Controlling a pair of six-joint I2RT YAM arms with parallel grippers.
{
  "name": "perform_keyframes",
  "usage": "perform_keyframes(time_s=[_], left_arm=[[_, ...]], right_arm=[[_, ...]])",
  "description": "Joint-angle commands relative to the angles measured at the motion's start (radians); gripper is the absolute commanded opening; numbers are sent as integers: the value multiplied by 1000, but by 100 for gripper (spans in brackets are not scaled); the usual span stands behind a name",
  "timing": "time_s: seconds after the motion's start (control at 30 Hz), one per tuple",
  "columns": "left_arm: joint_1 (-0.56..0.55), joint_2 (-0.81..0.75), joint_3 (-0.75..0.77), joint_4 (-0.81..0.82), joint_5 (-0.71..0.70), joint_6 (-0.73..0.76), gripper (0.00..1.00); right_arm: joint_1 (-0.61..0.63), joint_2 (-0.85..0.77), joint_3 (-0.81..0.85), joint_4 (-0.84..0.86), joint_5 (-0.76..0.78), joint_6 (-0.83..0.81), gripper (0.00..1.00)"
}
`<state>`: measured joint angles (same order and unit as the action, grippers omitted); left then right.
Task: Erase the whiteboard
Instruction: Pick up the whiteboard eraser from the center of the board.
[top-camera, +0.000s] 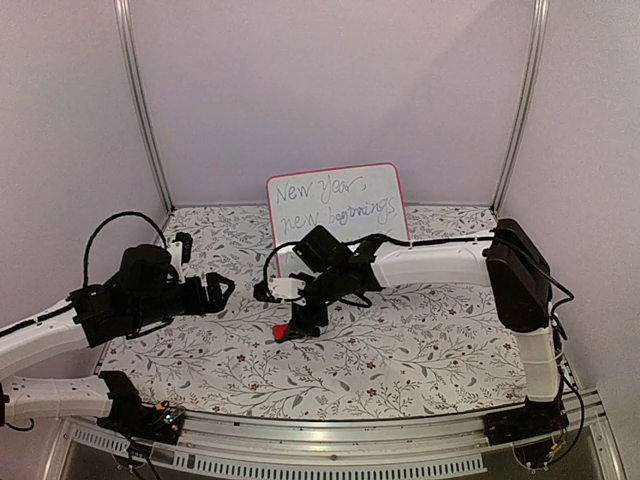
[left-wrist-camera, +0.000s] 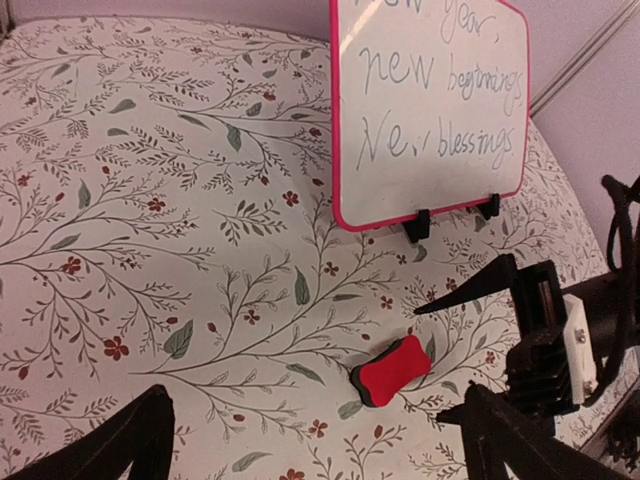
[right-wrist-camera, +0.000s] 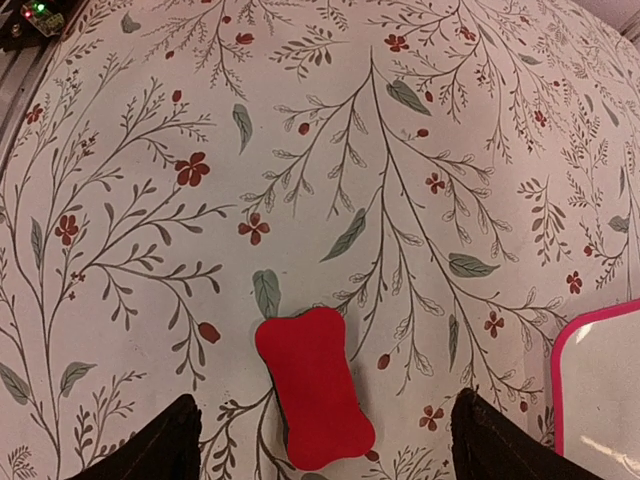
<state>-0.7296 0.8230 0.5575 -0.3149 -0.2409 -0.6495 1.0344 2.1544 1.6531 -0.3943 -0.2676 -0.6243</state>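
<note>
Now the right gripper (top-camera: 298, 325) stands open above the eraser (right-wrist-camera: 312, 400), left gripper (top-camera: 222, 290) open too, whiteboard (top-camera: 335, 200) covered in writing.

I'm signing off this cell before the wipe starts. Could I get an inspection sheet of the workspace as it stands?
Surface: floral tablecloth, lying flat.
Job's things: whiteboard upright on black clip feet, handwriting unerased; red eraser lying flat in front of it.
Clutter: nothing seen.
Claws: left claw open and empty, off to the side; right claw open, above the eraser, not gripping it.
Cables: black cable loop above the left arm; black cable along the right arm.
Surroundings: plain pale walls, metal frame posts.
</note>
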Motion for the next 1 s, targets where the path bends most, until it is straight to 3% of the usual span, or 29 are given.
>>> perform_keyframes(time_s=[0.0, 0.33, 0.67, 0.97], left_arm=[[12, -26, -24, -8, 13, -20, 100], [13, -27, -27, 3, 30, -15, 100], [13, -20, -26, 11, 41, -11, 100], [15, -1, -27, 24, 45, -2, 100]], right_arm=[[16, 46, 47, -24, -40, -37, 83], [22, 134, 89, -39, 3, -45, 63], [21, 178, 100, -31, 20, -57, 59], [20, 186, 112, -52, -5, -60, 48]])
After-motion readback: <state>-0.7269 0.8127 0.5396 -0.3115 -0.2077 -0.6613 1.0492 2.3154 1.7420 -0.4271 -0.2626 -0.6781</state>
